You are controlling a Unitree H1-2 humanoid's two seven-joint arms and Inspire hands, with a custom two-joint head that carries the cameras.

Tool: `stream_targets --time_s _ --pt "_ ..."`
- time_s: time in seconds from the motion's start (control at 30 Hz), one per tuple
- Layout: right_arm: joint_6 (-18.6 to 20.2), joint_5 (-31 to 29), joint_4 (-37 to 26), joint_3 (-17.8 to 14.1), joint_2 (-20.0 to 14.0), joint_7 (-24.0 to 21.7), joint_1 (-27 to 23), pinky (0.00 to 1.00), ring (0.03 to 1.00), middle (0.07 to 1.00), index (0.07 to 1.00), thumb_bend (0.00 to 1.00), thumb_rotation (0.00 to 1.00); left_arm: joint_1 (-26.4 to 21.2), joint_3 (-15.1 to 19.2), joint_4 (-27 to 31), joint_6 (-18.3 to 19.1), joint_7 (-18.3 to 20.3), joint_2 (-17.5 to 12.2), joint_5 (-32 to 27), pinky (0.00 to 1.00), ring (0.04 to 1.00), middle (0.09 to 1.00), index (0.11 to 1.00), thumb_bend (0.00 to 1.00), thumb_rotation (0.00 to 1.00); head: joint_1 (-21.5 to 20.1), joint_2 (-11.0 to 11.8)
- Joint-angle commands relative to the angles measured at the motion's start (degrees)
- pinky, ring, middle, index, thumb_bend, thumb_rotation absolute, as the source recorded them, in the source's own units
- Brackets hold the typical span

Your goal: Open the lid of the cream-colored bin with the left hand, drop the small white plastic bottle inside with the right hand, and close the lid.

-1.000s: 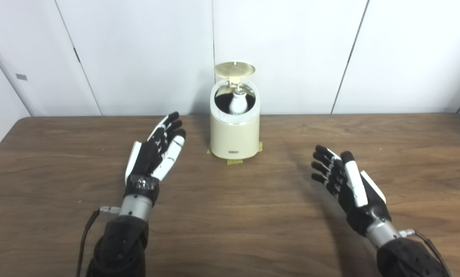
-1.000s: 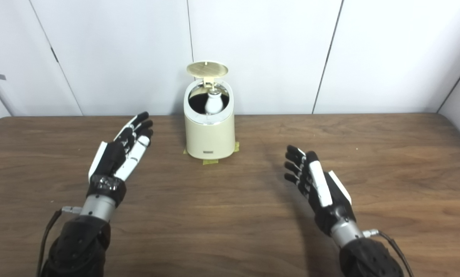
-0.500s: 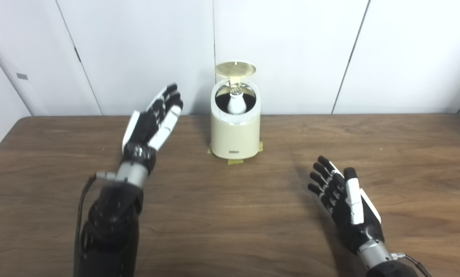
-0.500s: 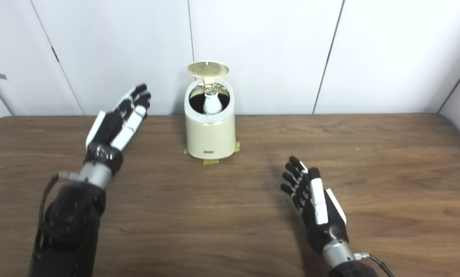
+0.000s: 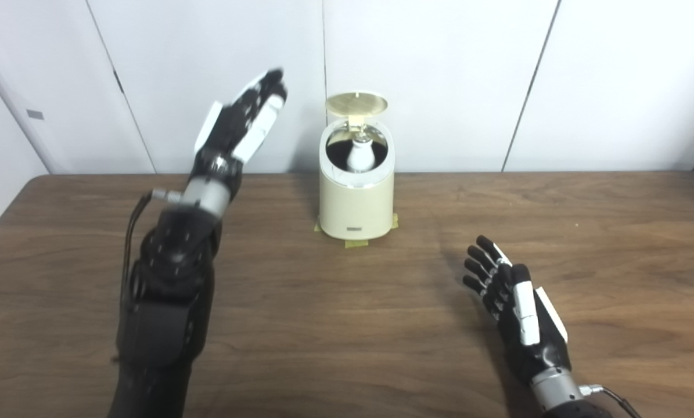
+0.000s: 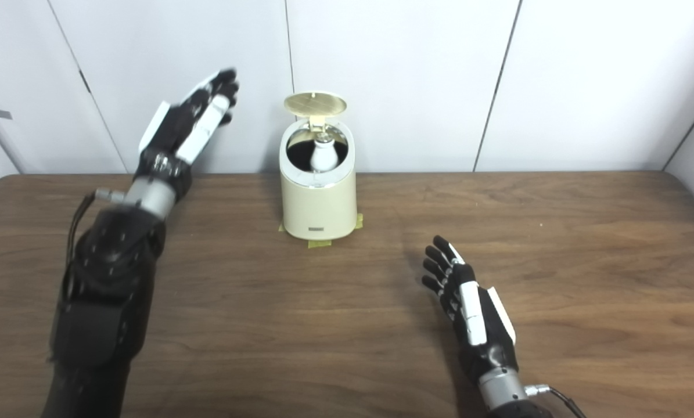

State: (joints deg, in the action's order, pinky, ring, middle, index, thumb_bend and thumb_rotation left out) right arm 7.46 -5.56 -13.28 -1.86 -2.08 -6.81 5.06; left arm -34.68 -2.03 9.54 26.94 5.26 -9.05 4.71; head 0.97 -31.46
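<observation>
The cream-colored bin (image 5: 355, 203) stands at the back middle of the wooden table (image 5: 347, 325), on yellow tape marks. Its round gold lid (image 5: 356, 104) is tipped up at the back, so the mouth is uncovered. The small white plastic bottle (image 5: 359, 157) rests upright inside the bin. My left hand (image 5: 242, 125) is raised high, left of the lid and about level with it, open and holding nothing. My right hand (image 5: 515, 313) hovers low over the table at the front right, open with fingers spread.
White wall panels (image 5: 439, 81) rise right behind the bin. Yellow tape (image 5: 355, 242) shows under the bin's front edge. A cable runs along my left forearm (image 5: 169, 273).
My left hand has risen to the level of the lid and moved slightly toward the bin. My right hand has drawn back toward the front edge. Bin and bottle are unchanged.
</observation>
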Motion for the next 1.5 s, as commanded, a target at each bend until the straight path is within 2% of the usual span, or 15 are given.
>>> stream_targets --time_s 0.0,0.1,0.23,0.5,0.63,0.73,0.87,1.0,1.03,1.1,1.13,1.33,1.47 --pt "-2.8 -0.2 -1.5 0.0 -0.1 0.4 -0.2 0.81 0.895 0.909 0.908 0.64 1.00 -4.5 -1.5 -1.0 -0.3 0.5 -1.5 2.4 0.87 0.903 0.901 0.933 0.44 0.77 0.0 -0.1" --pt "-2.1 -0.7 -2.0 0.0 -0.3 0.0 -0.2 0.78 0.876 0.893 0.893 0.64 1.00 -6.6 -3.8 -2.6 -0.7 1.0 -2.7 5.2 0.88 0.904 0.894 0.923 0.44 0.75 0.1 -0.1" --pt "-1.7 -1.7 -2.0 -0.2 -0.5 -0.4 -0.2 0.75 0.861 0.889 0.886 0.64 1.00 -9.3 -5.1 -5.0 -1.4 1.8 -2.9 6.5 0.90 0.926 0.902 0.915 0.41 0.72 0.4 -0.1" --pt "-1.7 -2.2 -1.9 -0.1 -1.1 -0.5 -0.3 0.73 0.849 0.886 0.885 0.63 1.00 -14.5 -6.6 -12.2 -2.5 2.4 -2.9 8.2 0.91 0.964 0.945 0.922 0.42 0.78 0.6 0.2" --pt "-1.8 -2.1 -1.8 0.1 -1.0 -0.4 -0.3 0.73 0.853 0.889 0.895 0.64 1.00 -16.7 -9.0 -15.1 -3.2 2.8 -3.6 10.8 0.93 0.963 0.947 0.914 0.43 0.75 0.5 0.4" --pt "-1.3 -2.4 -1.8 0.2 -0.6 -0.2 -0.3 0.70 0.837 0.877 0.891 0.64 1.00 -18.0 -11.9 -16.2 -4.4 3.5 -4.6 14.2 0.86 0.903 0.897 0.903 0.44 0.73 0.3 0.5" --pt "-0.8 -2.1 -1.7 0.7 -0.5 -0.2 -0.4 0.67 0.829 0.869 0.885 0.63 1.00 -19.0 -15.2 -17.2 -5.6 4.5 -5.8 18.3 0.80 0.879 0.889 0.894 0.45 0.69 0.2 0.6" --pt "-0.6 -2.2 -1.4 0.9 -0.2 0.1 -0.7 0.66 0.825 0.864 0.887 0.63 1.00 -20.2 -19.3 -18.5 -7.3 6.2 -7.5 23.3 0.76 0.850 0.871 0.878 0.46 0.74 0.1 0.7" --pt "-0.5 -2.2 -1.4 0.9 -0.2 0.2 -0.7 0.66 0.825 0.862 0.886 0.62 1.00 -20.4 -20.3 -18.6 -7.7 7.1 -8.1 24.5 0.76 0.856 0.867 0.873 0.46 0.81 0.0 0.7" --pt "-0.5 -2.3 -1.4 0.8 -0.1 0.3 -0.8 0.65 0.824 0.860 0.886 0.62 1.00 -21.1 -22.5 -18.6 -7.8 9.6 -9.2 26.6 0.76 0.862 0.865 0.871 0.47 0.86 -0.2 0.8" --pt "-0.4 -2.3 -1.3 0.8 0.0 0.3 -0.9 0.65 0.821 0.857 0.886 0.62 1.00 -21.3 -23.0 -18.5 -7.7 10.7 -9.4 27.1 0.78 0.871 0.870 0.875 0.49 0.90 -0.2 0.8" --pt "-0.3 -3.0 -1.2 0.7 0.1 0.2 -1.0 0.65 0.816 0.852 0.887 0.62 1.00 -21.2 -24.1 -18.1 -9.4 13.3 -9.6 29.4 0.81 0.874 0.876 0.877 0.54 0.99 -0.5 0.8" --pt "0.3 -3.3 -1.0 0.5 0.2 0.5 -1.2 0.64 0.810 0.846 0.889 0.62 1.00 -21.0 -26.0 -16.9 -9.9 16.0 -10.8 33.0 0.86 0.911 0.891 0.885 0.57 1.00 -0.6 0.8"
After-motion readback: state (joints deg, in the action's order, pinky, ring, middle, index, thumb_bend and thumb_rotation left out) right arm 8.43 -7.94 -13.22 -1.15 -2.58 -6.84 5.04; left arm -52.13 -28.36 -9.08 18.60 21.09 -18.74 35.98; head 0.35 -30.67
